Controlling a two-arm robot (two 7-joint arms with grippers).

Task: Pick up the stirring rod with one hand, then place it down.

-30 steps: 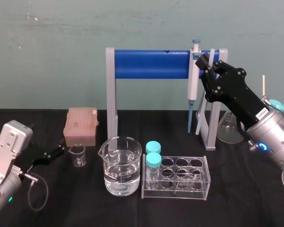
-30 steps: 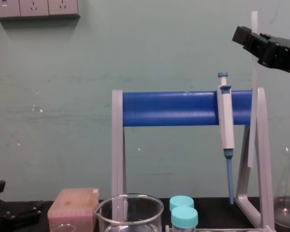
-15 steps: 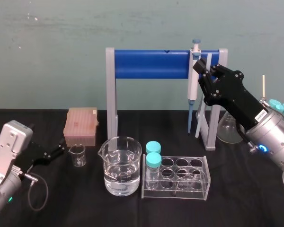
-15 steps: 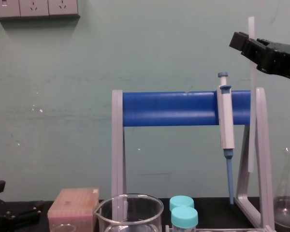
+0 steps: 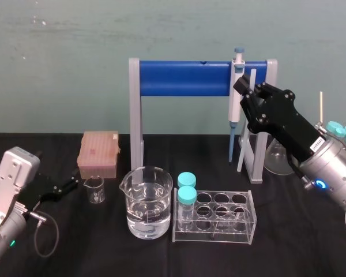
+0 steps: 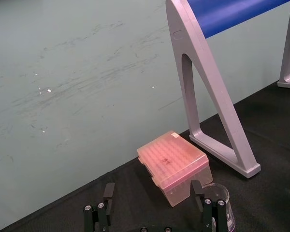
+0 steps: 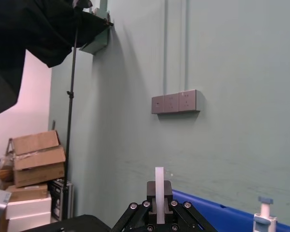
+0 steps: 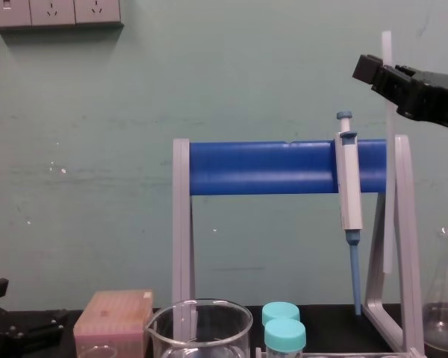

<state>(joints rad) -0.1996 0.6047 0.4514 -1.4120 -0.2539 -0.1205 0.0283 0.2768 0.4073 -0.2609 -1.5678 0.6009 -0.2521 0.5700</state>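
Note:
The stirring rod [image 8: 388, 186] is a thin translucent white stick. It hangs nearly upright beside the stand's right leg, with its lower end [image 5: 241, 153] above the black table. My right gripper [image 5: 246, 91] is shut on it near its top, level with the blue bar. In the right wrist view the rod [image 7: 159, 186] sticks up between the closed fingers [image 7: 152, 205]. The rod's top shows above the gripper [image 8: 375, 73] in the chest view. My left gripper [image 5: 66, 187] rests low at the table's left, open and holding nothing, its fingers [image 6: 108, 192] spread before the pink box.
The grey stand with its blue bar [image 5: 184, 79] holds a blue-and-grey pipette [image 5: 235, 98] just left of the rod. In front stand a water beaker [image 5: 147, 202] and a clear tube rack [image 5: 219, 218]. A pink tip box [image 5: 98, 153], a small beaker [image 5: 94, 189] and a flask [image 5: 278, 157] are nearby.
My right gripper has come down and a little to the left with the rod in it, bringing the rod closer to the pipette. The left arm has not moved.

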